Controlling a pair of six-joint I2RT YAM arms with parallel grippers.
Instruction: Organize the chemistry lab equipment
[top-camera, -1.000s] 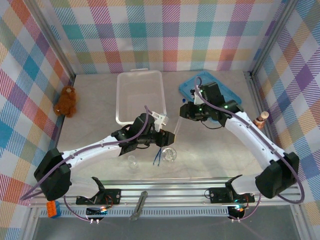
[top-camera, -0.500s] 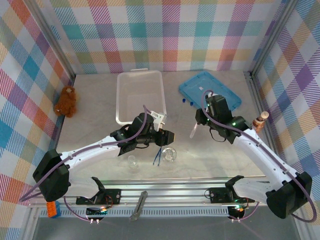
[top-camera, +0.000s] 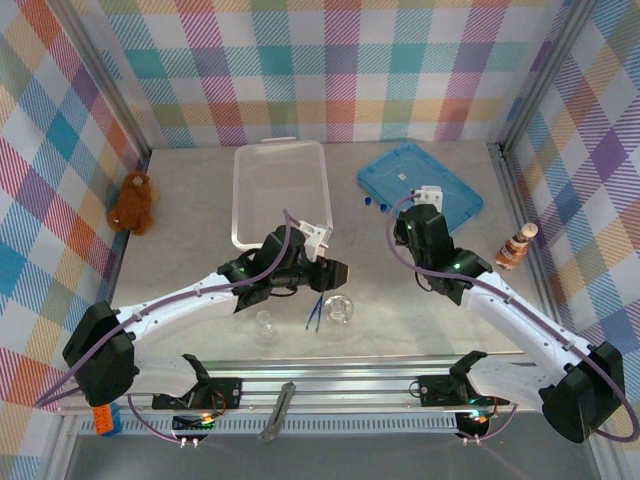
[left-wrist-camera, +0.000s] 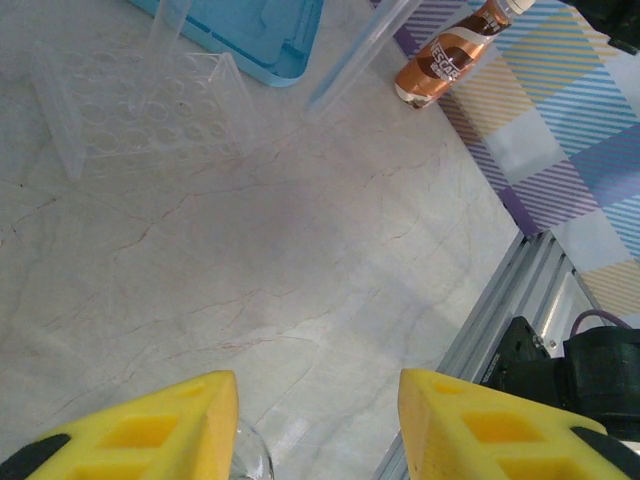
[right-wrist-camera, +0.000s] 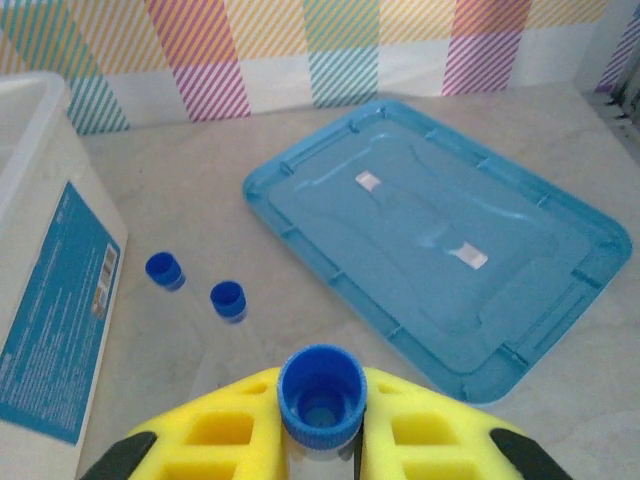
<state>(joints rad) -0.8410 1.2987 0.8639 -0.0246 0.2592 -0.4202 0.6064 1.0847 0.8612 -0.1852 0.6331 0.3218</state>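
While the right gripper is clamping its yellow foam pads on a thin clear tube just under the ribbed blue cap, it is carrying that tube upright at the bottom centre of the wrist view, probably so that it can drop straight into a slot; two more blue-capped tubes are showing end-on at the left centre, between the frosted plastic bin and the glossy, raised-rim blue lid; the left gripper is hovering with its pads apart and nothing between them, seemingly waiting above the marbled table; the clear moulded rack is sitting at the upper left there; the round flask, small beaker and slim tweezers are lying at the lower centre of the overhead view.
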